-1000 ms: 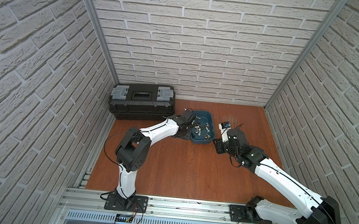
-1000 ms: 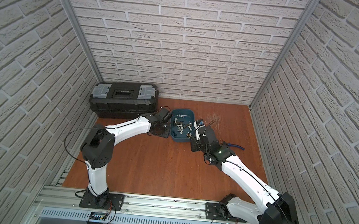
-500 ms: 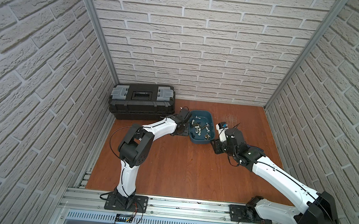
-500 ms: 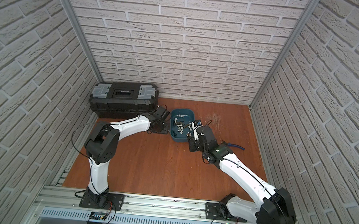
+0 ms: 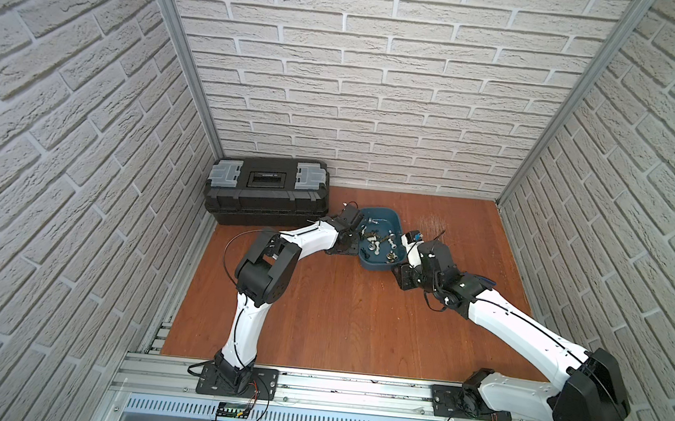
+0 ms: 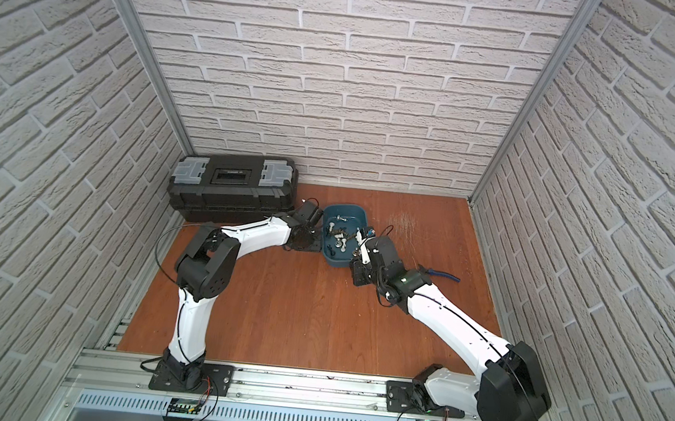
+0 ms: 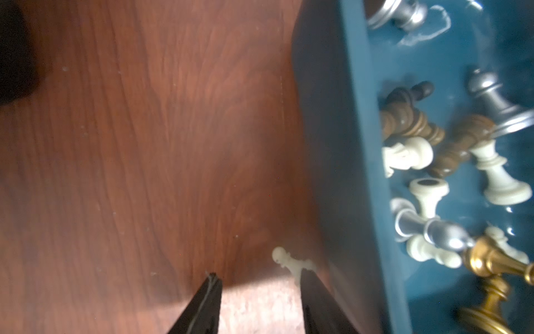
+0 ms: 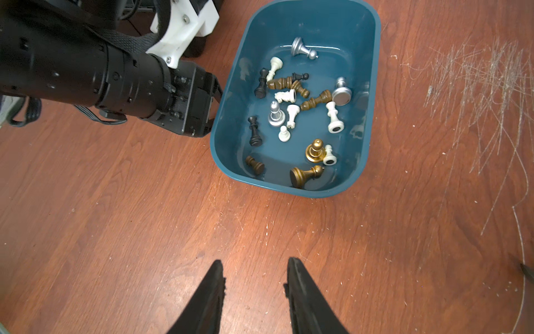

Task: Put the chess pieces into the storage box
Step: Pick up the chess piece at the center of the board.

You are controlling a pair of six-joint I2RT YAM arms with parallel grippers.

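The teal storage box [image 8: 326,63] holds several chess pieces [image 8: 289,98], white, black, brown, gold and silver, most lying on their sides. One white chess piece [image 7: 289,260] lies on the wooden table against the box's outer wall [image 7: 332,144]. My left gripper [image 7: 258,274] is open. That piece sits at the tip of one finger, partly hidden behind it and not between the jaws. My right gripper [image 8: 254,261] is open and empty over bare wood in front of the box. In both top views the grippers flank the box [image 5: 379,266] [image 6: 337,262].
A black toolbox [image 5: 266,190] with grey latches stands against the back wall, left of the box. Blue-handled pliers [image 6: 442,275] lie on the table behind my right arm. Brick walls close in the table on three sides.
My left arm's elbow has swung forward and its gripper has drawn back from the box to the table beside the box's left wall, jaws a little wider. The right gripper has edged closer to the box.
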